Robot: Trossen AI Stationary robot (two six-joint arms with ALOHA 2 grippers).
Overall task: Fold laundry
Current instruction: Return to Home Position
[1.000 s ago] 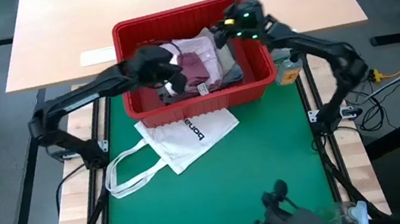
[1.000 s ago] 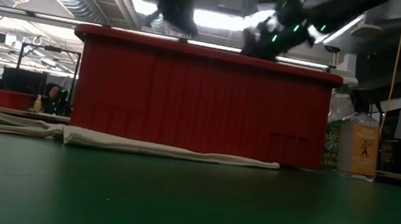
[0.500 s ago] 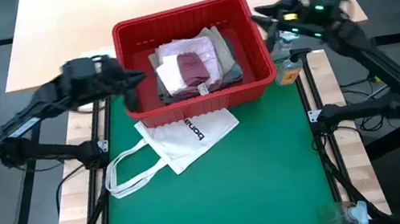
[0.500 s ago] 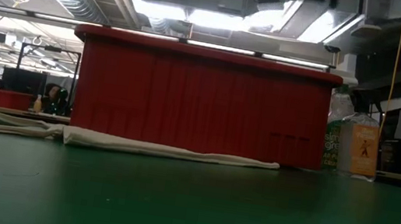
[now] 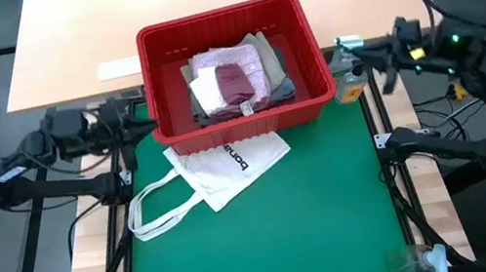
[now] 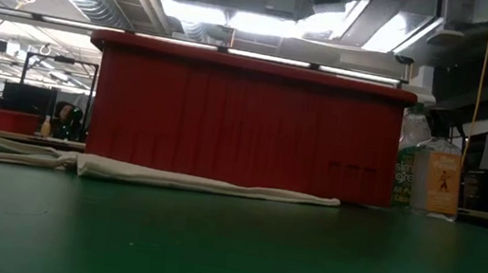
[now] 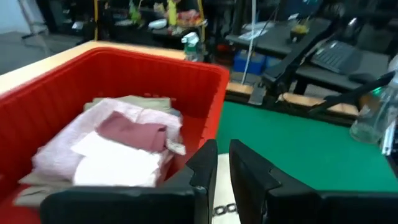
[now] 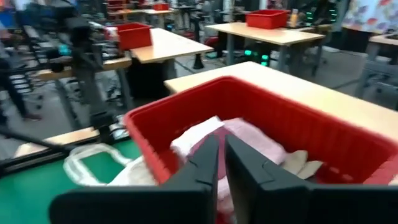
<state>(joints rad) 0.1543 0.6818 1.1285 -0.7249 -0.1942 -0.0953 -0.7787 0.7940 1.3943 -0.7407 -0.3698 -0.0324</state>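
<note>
The folded laundry (image 5: pixel 236 80) lies stacked inside the red basket (image 5: pixel 291 9) on the desk (image 5: pixel 315 213). The left end effector (image 7: pixel 222 149) hovers beside the basket's left side and the right end effector (image 8: pixel 221 140) beside its right, both with fingers almost together and empty

Ceiling lights (image 6: pixel 241 19) glare far overhead in the low view. The red basket's (image 6: pixel 246 122) near wall and the green mat (image 6: pixel 228 249) sit dim. From above, light falls evenly, with soft shadows.

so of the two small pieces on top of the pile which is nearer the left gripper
The white piece: it lies on the pink garment on the side toward the left gripper, while the maroon piece sits beside it, farther away.
</note>
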